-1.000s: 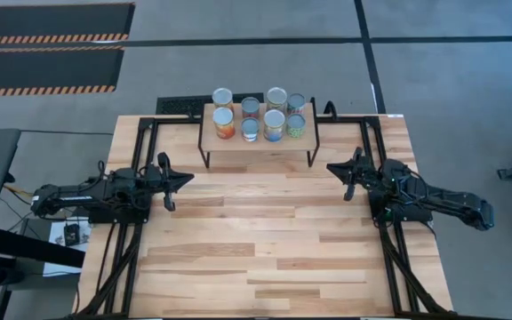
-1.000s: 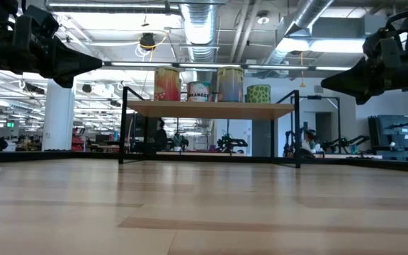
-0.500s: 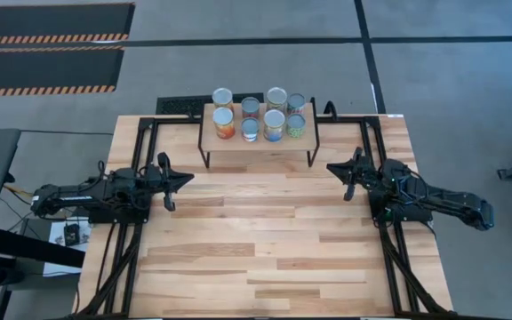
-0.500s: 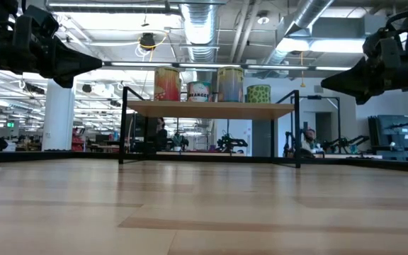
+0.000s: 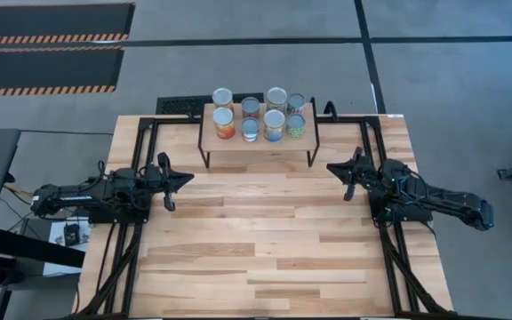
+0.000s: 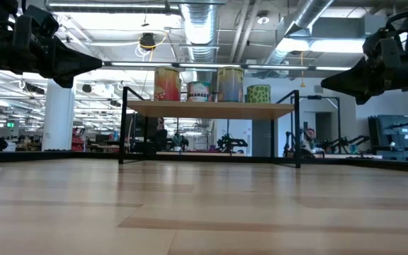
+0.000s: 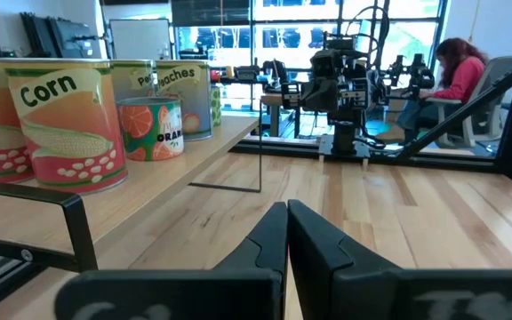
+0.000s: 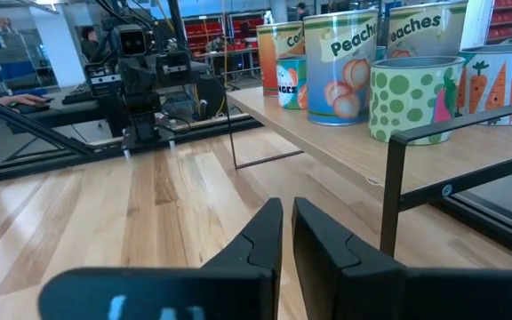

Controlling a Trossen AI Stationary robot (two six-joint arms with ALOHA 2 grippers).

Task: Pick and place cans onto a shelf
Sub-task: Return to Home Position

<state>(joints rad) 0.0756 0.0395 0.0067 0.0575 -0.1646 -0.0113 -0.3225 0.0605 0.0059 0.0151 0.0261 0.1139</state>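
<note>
Tabletop [image 5: 265, 231]: shelf [image 5: 256, 148] at back holds eight cans [image 5: 274, 124]; left hand [image 5: 188, 179] closed, right hand [image 5: 331, 166] slightly open.

On my feed, grey floor [image 5: 452, 53] surrounds the pale wood worktop [image 5: 256, 249], with hazard-striped black mats [image 5: 47, 44] beyond its far left. I see silver ducts [image 6: 197, 25] overhead, a white column [image 6: 59, 117], and bright windows [image 7: 238, 36] behind a seated person [image 7: 456, 76].

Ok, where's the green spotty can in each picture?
High view: the green spotty can stands at the front right corner of the shelf.
Low view: the green spotty can is the rightmost can on the shelf.
Left wrist view: partly visible behind a Peaches can.
Right wrist view: the green spotty can stands beside a Peaches can.
Shared landmark: the shelf shows in all four views.
</note>
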